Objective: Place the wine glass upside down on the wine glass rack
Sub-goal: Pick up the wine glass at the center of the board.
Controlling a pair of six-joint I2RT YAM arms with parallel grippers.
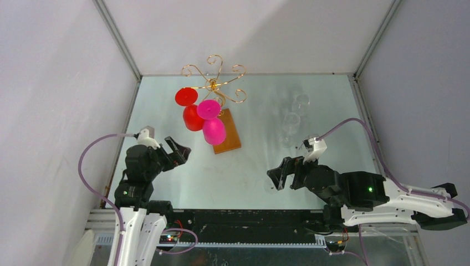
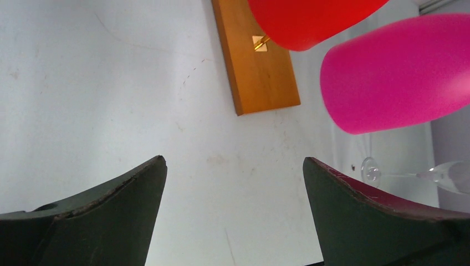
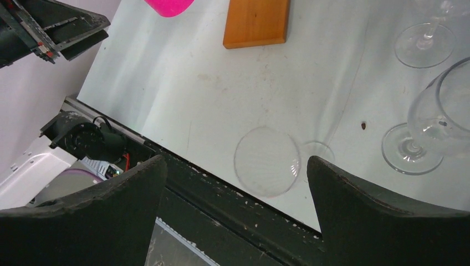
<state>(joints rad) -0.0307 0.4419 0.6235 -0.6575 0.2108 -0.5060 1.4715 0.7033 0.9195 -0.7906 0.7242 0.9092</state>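
Pale surface point(image 1: 244, 166): wine glass rack point(image 1: 213, 83) holds red glass point(image 1: 192, 117) and pink glass point(image 1: 213, 131) inverted; clear wine glasses point(image 1: 291, 122) not yet hung; left pincer point(image 1: 183, 155) and right pincer point(image 1: 275, 178) spread apart, empty.

Open table point(image 1: 249, 163) between pink glass point(image 1: 214, 131) left, clear glasses point(image 1: 292, 118) right.
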